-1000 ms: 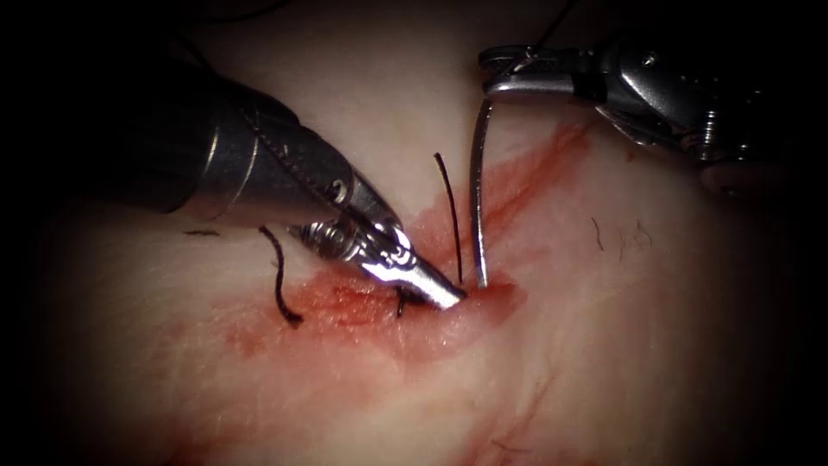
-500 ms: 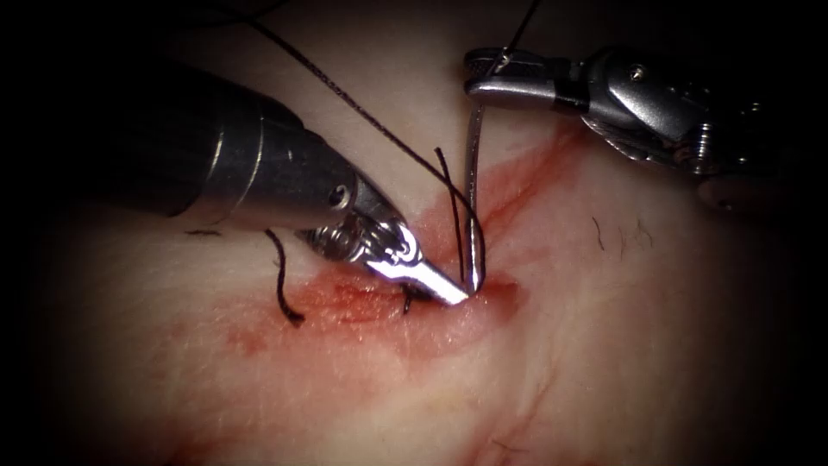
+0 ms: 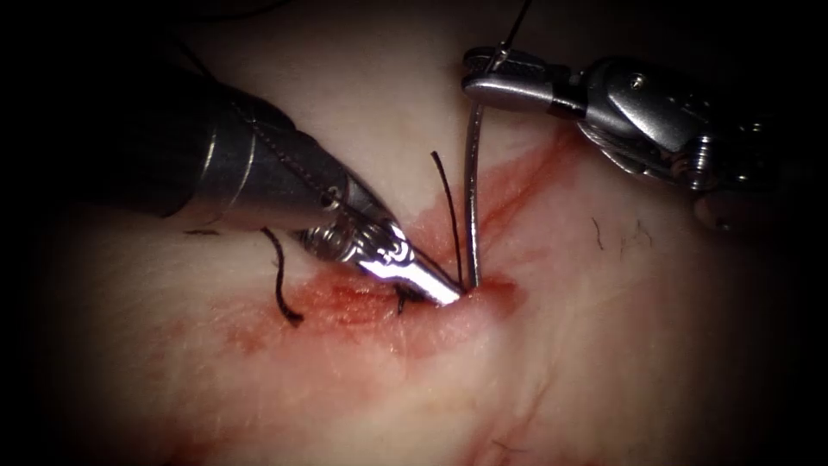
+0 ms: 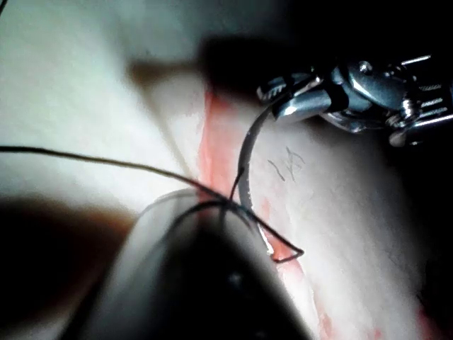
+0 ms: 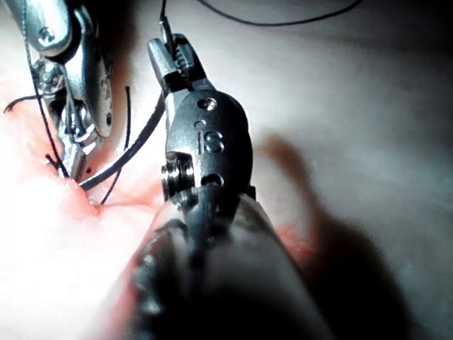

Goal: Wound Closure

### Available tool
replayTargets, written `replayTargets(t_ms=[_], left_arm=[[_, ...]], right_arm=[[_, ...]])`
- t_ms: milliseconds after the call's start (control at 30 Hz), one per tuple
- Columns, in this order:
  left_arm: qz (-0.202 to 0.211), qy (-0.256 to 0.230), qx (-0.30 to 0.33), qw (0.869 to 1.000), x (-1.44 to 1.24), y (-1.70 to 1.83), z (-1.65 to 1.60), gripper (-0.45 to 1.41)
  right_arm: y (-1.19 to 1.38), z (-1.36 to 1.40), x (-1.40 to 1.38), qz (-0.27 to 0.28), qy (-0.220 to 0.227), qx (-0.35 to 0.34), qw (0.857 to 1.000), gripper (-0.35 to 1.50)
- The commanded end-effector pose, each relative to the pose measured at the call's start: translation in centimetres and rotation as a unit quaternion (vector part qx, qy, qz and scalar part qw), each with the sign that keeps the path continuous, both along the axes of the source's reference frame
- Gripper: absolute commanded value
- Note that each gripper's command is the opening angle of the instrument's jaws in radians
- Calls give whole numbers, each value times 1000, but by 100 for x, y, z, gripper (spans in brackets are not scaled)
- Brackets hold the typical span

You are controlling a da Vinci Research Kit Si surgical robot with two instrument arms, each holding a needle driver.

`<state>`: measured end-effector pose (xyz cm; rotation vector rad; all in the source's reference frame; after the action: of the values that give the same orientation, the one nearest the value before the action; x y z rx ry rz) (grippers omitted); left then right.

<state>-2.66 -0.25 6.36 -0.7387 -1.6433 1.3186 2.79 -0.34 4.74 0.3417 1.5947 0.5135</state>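
Note:
My right tool (image 3: pixel 473 76) comes in from the upper right, jaws shut on the curved needle (image 3: pixel 472 190) near its thread end. The needle hangs almost upright. Its point enters the tissue (image 3: pixel 621 345) at the right end of the cut (image 3: pixel 362 304). My left tool (image 3: pixel 448 296) reaches down from the upper left with its jaws shut on the tissue at the cut's edge just left of the needle's point. Thread (image 3: pixel 285 164) lies along the left tool's shaft. The right wrist view has the right tool (image 5: pixel 170 46), the needle (image 5: pixel 131 159) and the left tool (image 5: pixel 69 161).
Red fluid (image 3: pixel 517 185) stains the tissue around the cut and up to the right. Cut thread ends stand near the cut: one (image 3: pixel 448 207) beside the needle, one (image 3: pixel 280 285) further left. In the left wrist view the needle (image 4: pixel 244 152) curves down from the right tool (image 4: pixel 283 95).
The right tool shifted a little left and turned, standing the needle more upright with its point at the cut. The thread swung across the picture and came back onto the left shaft.

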Motion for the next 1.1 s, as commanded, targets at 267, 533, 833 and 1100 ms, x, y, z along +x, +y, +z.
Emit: replayTargets(t_ms=[267,533,833,1100], left_arm=[[-2,-1,1,1000,-7,1,1,-38],[-2,0,1,1000,-8,0,2,-40],[-3,0,1,1000,-9,-2,0,-43],[-2,-1,1,1000,-10,-3,0,-45]], right_arm=[[-4,2,15,-3,-13,-20,1000,-35],[0,-1,15,15,-38,-22,999,-35],[10,6,13,19,-42,-23,999,-35],[12,6,14,19,-42,-23,999,-35]])
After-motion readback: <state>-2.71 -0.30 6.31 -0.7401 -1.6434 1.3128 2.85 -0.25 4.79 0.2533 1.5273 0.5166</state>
